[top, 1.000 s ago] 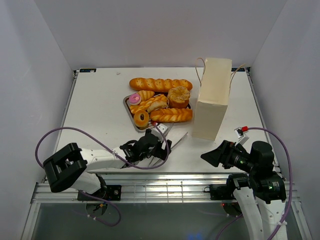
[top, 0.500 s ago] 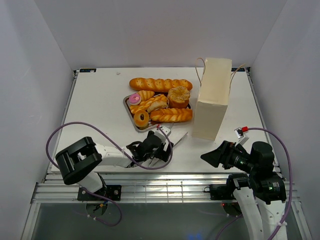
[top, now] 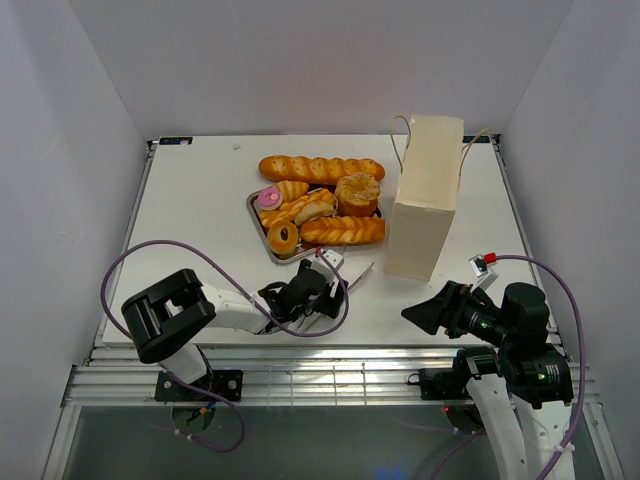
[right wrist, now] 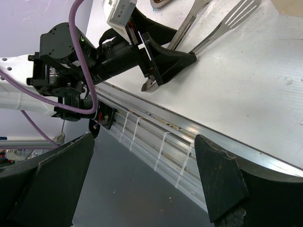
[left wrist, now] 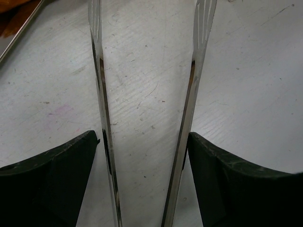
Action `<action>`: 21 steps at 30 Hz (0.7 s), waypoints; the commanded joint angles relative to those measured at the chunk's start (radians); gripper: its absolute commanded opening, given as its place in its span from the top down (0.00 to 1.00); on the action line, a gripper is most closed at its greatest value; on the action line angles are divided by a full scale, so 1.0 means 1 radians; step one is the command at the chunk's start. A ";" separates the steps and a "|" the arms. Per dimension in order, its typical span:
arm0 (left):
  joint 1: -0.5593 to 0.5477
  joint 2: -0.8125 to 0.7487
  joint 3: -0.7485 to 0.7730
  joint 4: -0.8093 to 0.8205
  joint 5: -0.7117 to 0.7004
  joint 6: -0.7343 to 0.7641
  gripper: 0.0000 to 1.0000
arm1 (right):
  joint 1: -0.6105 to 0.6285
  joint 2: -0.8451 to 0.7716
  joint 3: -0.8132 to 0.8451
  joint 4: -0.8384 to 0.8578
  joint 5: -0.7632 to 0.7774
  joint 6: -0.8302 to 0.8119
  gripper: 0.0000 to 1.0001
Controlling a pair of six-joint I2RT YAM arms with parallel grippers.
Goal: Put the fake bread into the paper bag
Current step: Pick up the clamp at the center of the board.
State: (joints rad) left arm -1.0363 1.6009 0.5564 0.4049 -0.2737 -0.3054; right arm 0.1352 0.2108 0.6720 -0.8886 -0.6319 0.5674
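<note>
Now that the left claw point(left wrist: 143, 137) has edged forward, it straddles the silver metal tongs point(left wrist: 102, 94), spread, unclamped; pickup looks imminent. Right claw point(right wrist: 144, 142) released.

The glossy golden-orange toy pastries point(top: 320, 212) have darker brown braid ridges. One pink-iced ring donut point(top: 268, 197) lies among them. The tall cream-beige paper bag point(top: 425, 195) is plain, with pale string handles. The silver metal tray point(top: 256, 225) and the shiny silver metal tongs point(left wrist: 188, 118) gleam with dark reflections. The white surface point(top: 190, 220) is flecked with fine grey scratches. The thin purple cables point(top: 125, 262) loop over white-and-black arms. The left claw point(left wrist: 143, 137) and right claw point(right wrist: 144, 142) are matt black.
</note>
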 commanded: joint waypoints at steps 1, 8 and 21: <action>-0.002 0.018 -0.032 -0.060 0.014 -0.031 0.13 | 0.000 0.006 0.034 0.011 -0.012 -0.012 0.08; -0.002 -0.022 -0.070 -0.057 0.004 -0.055 0.26 | 0.000 0.001 0.041 0.010 -0.014 -0.012 0.08; -0.002 -0.225 -0.136 -0.061 0.068 -0.098 0.32 | 0.000 -0.011 0.044 0.004 -0.015 -0.004 0.08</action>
State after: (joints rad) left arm -1.0363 1.4441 0.4297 0.3698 -0.2508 -0.3813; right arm 0.1352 0.2100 0.6735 -0.8894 -0.6323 0.5678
